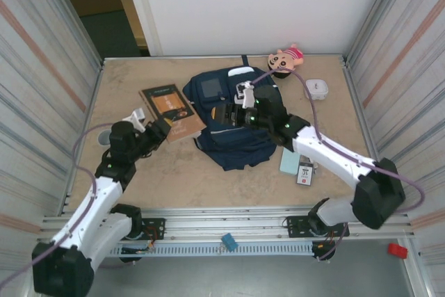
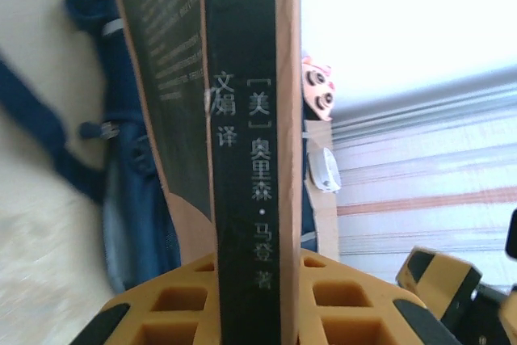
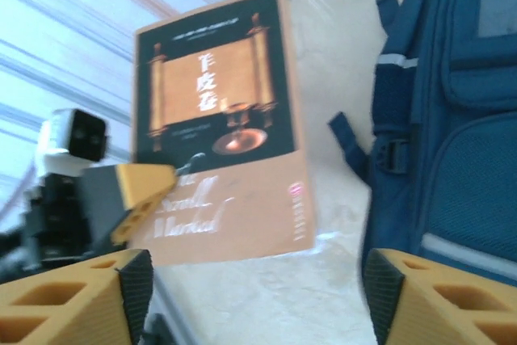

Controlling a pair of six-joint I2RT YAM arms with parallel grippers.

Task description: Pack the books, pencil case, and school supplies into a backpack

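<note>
A thin tan-brown book (image 1: 170,110) with a dark and orange picture is held up in the air left of the navy backpack (image 1: 233,133). My left gripper (image 1: 158,129) is shut on the book's near edge. In the left wrist view the book's dark spine (image 2: 246,119) runs between my yellow fingers (image 2: 347,305), with the backpack (image 2: 129,191) behind it. My right gripper (image 1: 225,114) hovers over the backpack's left part, open and holding nothing. Its view shows the book (image 3: 222,119), the backpack (image 3: 452,119) and its fingertips (image 3: 133,280) wide apart. The pale teal pencil case (image 1: 289,161) and the small white pack of school supplies (image 1: 304,172) lie right of the backpack.
A pink-hatted doll (image 1: 285,58) and a small white square box (image 1: 316,88) sit at the back right. Corrugated walls close the table on both sides. Bare tabletop (image 1: 139,165) lies in front of the book.
</note>
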